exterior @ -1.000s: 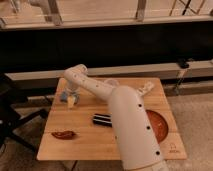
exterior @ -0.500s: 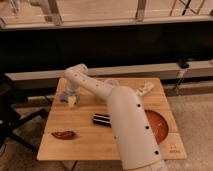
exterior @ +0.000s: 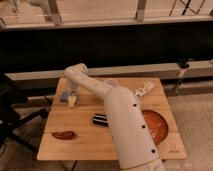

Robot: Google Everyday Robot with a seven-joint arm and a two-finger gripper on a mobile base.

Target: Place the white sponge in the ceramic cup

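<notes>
My gripper point(exterior: 69, 97) is at the far left of the wooden table point(exterior: 85, 147), at the end of the white arm that reaches up from the bottom middle. The white sponge point(exterior: 73, 102), a small cream block, is right at the gripper's tip. I cannot tell whether it is held or lying on the table. The ceramic cup point(exterior: 111, 82), pale and round, stands near the table's back edge. It is partly hidden behind the arm, to the right of the gripper.
A black striped bar point(exterior: 99, 119) lies mid-table against the arm. A dark red flat item point(exterior: 63, 134) lies at the front left. An orange-red plate point(exterior: 156, 125) is at the right. A small irregular white object point(exterior: 144, 90) is at the back right.
</notes>
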